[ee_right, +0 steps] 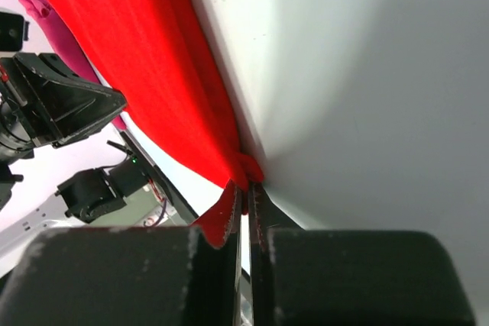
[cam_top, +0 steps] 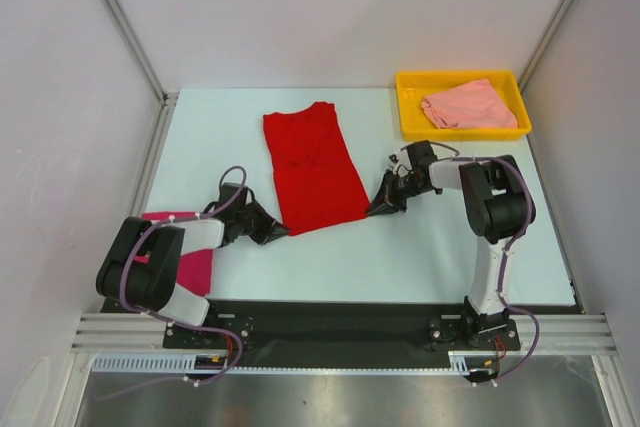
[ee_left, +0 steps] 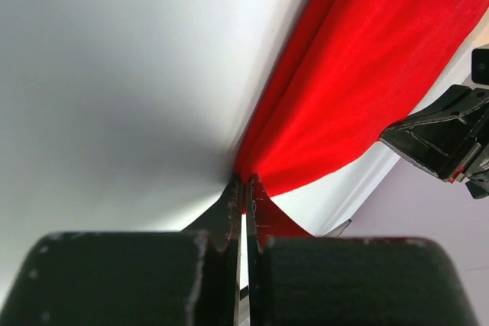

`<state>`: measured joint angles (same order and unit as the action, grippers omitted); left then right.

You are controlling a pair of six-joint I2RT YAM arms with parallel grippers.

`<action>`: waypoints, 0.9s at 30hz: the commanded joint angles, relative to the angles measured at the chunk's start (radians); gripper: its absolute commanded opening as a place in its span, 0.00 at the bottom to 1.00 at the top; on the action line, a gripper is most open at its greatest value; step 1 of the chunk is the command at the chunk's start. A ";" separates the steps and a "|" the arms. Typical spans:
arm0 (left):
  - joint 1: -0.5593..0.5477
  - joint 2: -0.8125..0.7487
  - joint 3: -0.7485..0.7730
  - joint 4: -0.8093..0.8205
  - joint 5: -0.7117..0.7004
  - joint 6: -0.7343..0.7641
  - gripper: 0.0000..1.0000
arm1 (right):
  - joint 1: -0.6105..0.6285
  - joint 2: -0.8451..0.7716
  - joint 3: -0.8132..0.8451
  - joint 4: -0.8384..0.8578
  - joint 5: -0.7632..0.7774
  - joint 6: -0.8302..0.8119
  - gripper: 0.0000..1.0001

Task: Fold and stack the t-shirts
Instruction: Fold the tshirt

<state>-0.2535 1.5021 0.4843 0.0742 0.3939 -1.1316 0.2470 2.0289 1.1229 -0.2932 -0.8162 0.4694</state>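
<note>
Red t-shirt point(cam_top: 312, 169): plain bright red, no print.
Magenta t-shirt point(cam_top: 196, 268), left of the red t-shirt: plain magenta pink.
Salmon t-shirt point(cam_top: 470, 105), to the right of and beyond the red t-shirt: plain pale salmon pink.
Tray point(cam_top: 460, 134) under the salmon t-shirt: solid yellow.
Table point(cam_top: 420, 247): pale blue-white, unpatterned.
Left gripper point(cam_top: 283, 232) and right gripper point(cam_top: 372, 210): black.
Left arm point(cam_top: 150, 267) and right arm point(cam_top: 495, 202): black with white sections.
</note>
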 commanded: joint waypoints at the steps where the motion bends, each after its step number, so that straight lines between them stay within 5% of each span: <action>1: -0.018 -0.002 -0.041 -0.129 -0.130 0.096 0.00 | 0.027 0.001 -0.029 0.009 0.123 -0.069 0.00; 8: -0.041 -0.241 -0.154 -0.249 -0.161 0.130 0.00 | 0.095 -0.218 -0.303 0.121 0.150 0.029 0.00; 19: -0.113 -0.867 -0.377 -0.556 -0.179 0.053 0.00 | 0.265 -0.625 -0.683 0.218 0.258 0.219 0.00; 27: -0.170 -0.859 -0.349 -0.574 -0.197 0.058 0.00 | 0.314 -0.668 -0.721 0.220 0.284 0.247 0.00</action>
<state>-0.4068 0.6224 0.1188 -0.3790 0.2638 -1.0985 0.5480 1.3880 0.4229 -0.0578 -0.5850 0.7006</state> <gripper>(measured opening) 0.011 0.031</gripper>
